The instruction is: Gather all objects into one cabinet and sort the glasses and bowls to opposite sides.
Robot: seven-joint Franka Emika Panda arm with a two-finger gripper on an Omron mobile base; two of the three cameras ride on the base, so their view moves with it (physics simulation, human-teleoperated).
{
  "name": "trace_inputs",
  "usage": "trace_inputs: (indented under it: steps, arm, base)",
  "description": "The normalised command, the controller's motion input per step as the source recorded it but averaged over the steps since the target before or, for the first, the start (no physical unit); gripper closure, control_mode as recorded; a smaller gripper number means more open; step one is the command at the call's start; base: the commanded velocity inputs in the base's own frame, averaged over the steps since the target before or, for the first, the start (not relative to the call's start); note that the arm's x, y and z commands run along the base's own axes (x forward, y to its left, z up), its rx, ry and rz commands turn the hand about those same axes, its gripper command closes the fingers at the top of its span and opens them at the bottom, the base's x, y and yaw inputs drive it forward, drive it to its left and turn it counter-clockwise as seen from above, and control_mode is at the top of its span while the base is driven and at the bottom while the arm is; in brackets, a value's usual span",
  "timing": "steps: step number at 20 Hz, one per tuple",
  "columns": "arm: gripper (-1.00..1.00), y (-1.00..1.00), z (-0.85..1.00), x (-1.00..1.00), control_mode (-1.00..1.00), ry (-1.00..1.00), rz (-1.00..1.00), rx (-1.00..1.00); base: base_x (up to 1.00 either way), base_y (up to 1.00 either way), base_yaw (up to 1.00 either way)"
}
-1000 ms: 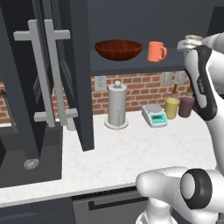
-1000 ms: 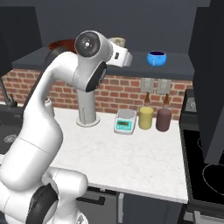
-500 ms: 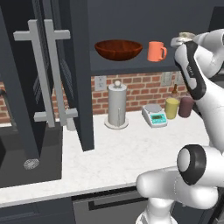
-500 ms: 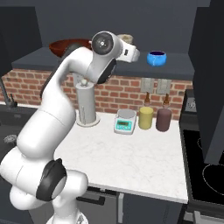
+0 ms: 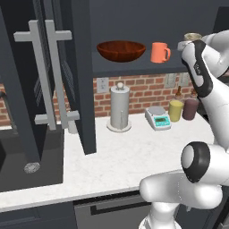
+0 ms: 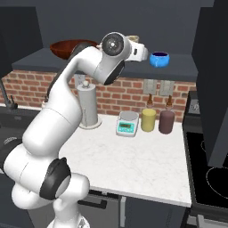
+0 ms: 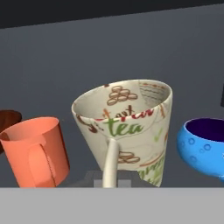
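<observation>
Our pincer (image 7: 111, 183) is clamped on the cream cup (image 7: 127, 131), orange mug (image 7: 37, 151) close on one side, blue bowl (image 7: 203, 146) on the other; we judge any sideways drift could knock either off the shelf (image 5: 134, 67)

Above the shelf (image 6: 40, 60), cup (image 7: 131, 131) is held between mug (image 7: 37, 151) and bowl (image 7: 205, 146).

A steel paper-towel holder (image 5: 120, 108) stands at the back edge of the white marble counter (image 5: 125, 161), against the brick wall. Beside it sits a small kitchen scale (image 5: 158, 119), then a yellow bottle (image 5: 176, 109) and a dark brown bottle (image 5: 190, 108), just beside each other.
</observation>
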Motion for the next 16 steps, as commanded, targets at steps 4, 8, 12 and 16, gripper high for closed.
trace_inputs:
  steps: [4,8,12,16]
  arm:
    - [1.00,0.00,0.00,0.10,-1.00,0.02,0.00,-0.02]
    - [1.00,0.00,-0.07,0.08,-1.00,0.06,0.00,0.00]
    - [1.00,0.00,0.00,0.00,-1.00,0.08,-0.01,0.02]
    - [1.00,0.00,0.00,0.01,-1.00,-0.01,-0.03,0.15]
  base:
    - [0.00,0.00,0.00]
    - [0.00,0.00,0.00]
    - [0.00,0.00,0.00]
    - [0.00,0.00,0.00]
